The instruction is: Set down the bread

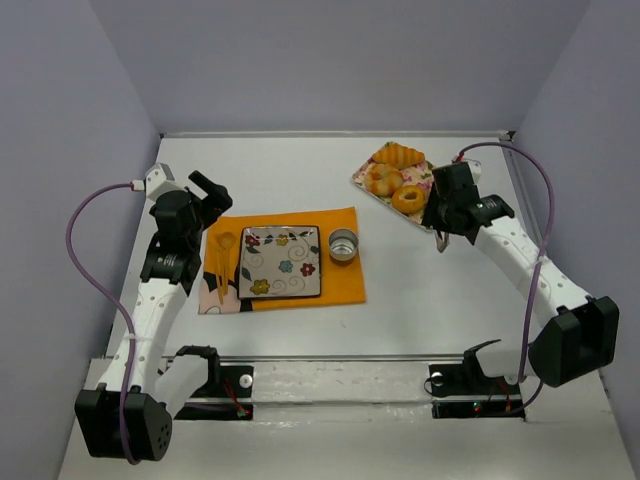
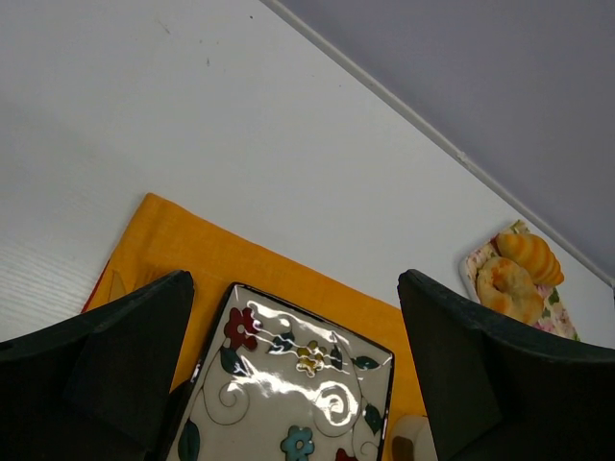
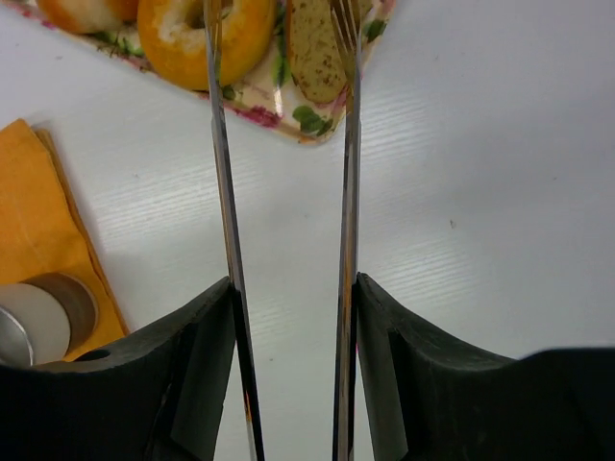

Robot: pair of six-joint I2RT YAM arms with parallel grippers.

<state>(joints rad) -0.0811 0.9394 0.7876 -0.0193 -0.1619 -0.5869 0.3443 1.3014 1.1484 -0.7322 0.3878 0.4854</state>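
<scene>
The right pincer (image 3: 293, 309) is clenched on a pair of metal tongs (image 3: 227, 192), which give it the reach and narrow tips its thick fingers lack. The blades run straight ahead of it, over the table (image 3: 461, 192), to the serving tray (image 3: 288, 123). One blade crosses the bagel (image 3: 178, 38), the other the bread slice (image 3: 315, 53), so no bread is lifted yet. The tips are out of view. The left pincer (image 2: 293, 288) is released and empty, hanging near the flowered plate (image 2: 288, 394) on the orange mat (image 2: 192, 250), likely the drop spot.
</scene>
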